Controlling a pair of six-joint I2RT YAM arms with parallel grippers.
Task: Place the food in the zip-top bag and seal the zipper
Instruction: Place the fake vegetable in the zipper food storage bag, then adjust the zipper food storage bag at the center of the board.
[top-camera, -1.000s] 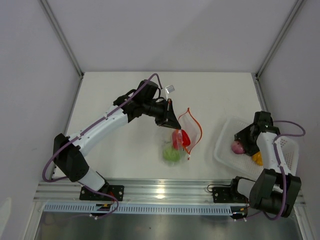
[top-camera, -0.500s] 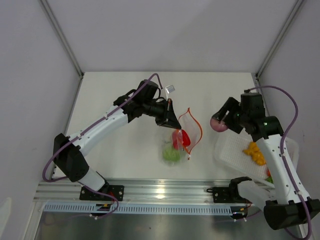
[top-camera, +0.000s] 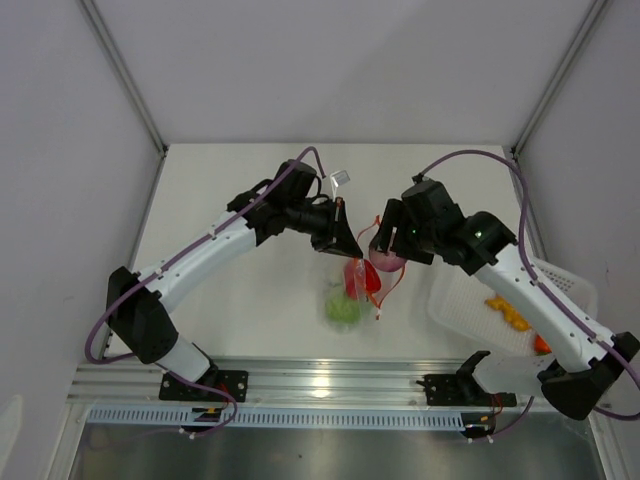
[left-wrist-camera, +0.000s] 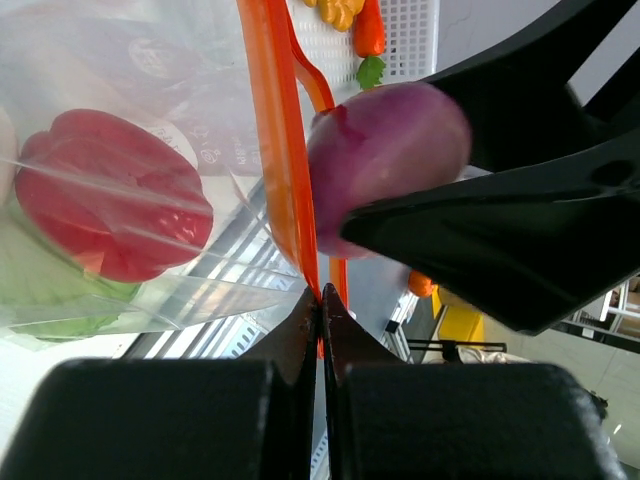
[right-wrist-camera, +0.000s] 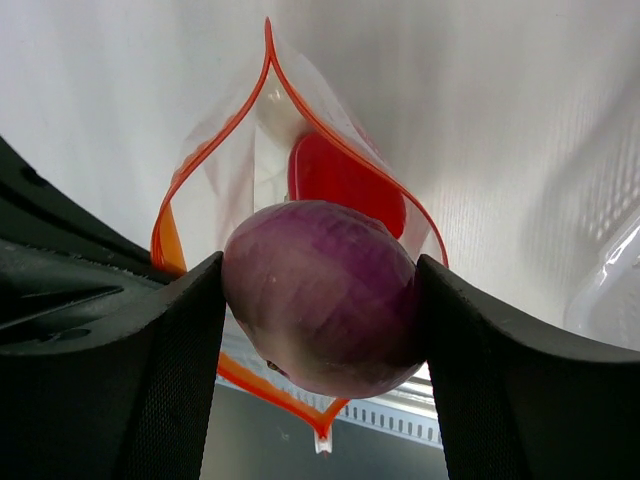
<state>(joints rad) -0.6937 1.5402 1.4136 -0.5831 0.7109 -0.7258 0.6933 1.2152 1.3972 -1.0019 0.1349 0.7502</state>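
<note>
Two grips, right claw (top-camera: 388, 257) clasping food (right-wrist-camera: 320, 300), left claw (left-wrist-camera: 322, 312) pinching zipper (left-wrist-camera: 275, 130)

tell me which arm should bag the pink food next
Right. The right gripper holds the pink food at the open bag; the left gripper is shut on the zipper.

zip-top bag (left-wrist-camera: 120, 60): thin clear plastic film, crinkled, glossy, faint print on it. zipper (left-wrist-camera: 275, 150): orange plastic strip, smooth, semi-gloss. pink one (right-wrist-camera: 320, 295): smooth skin, low sheen, faint streaks. red pepper (left-wrist-camera: 110, 195): smooth, glossy plastic look. right claw (right-wrist-camera: 320, 335) pads (right-wrist-camera: 175, 380): black, matt, fine mesh texture. left claw (left-wrist-camera: 320, 315): black, smooth, satin. desk (top-camera: 250, 180): white, matt. basket (top-camera: 455, 295): white perforated plastic. rail (top-camera: 320, 380) along the desk's near edge: bare brushed metal, glare spot.
</note>
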